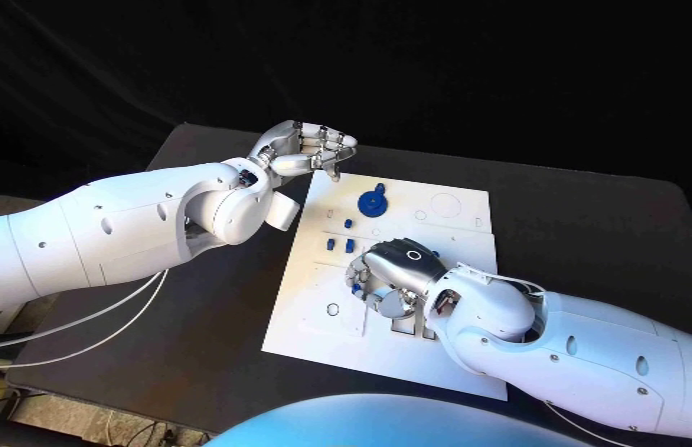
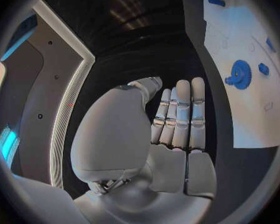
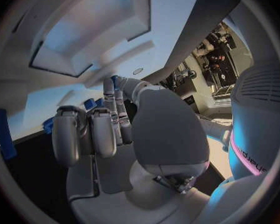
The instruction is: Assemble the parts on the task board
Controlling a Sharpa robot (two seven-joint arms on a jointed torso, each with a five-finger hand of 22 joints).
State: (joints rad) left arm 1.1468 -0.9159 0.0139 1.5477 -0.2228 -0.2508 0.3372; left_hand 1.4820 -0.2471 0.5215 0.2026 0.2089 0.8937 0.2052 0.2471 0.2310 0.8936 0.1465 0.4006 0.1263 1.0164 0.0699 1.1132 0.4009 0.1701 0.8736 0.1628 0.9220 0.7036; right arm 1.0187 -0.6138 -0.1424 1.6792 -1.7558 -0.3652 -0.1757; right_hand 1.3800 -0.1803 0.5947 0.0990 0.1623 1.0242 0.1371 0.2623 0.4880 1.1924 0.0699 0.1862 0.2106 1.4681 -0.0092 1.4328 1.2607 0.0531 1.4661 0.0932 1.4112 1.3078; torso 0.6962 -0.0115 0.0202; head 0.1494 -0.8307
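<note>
- Two hands work around the white board.
- Right hand hovers low over the board, fingers curled over blue parts; grasp unclear.
- Left hand hovers off the board's far corner, fingers loosely curled, holding nothing, keeping clear.

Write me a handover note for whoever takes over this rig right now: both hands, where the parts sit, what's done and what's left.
Left hand: over the table just past the task board's far left corner, fingers curled, holding nothing that I can see.
Right hand: low over the board's middle, fingers above the small blue parts; whether it grips one cannot be told.
Blue gear: on the board's far half, untouched.
Done: cannot be judged from here.
Left: the small parts and gear appear still to need seating.
</note>
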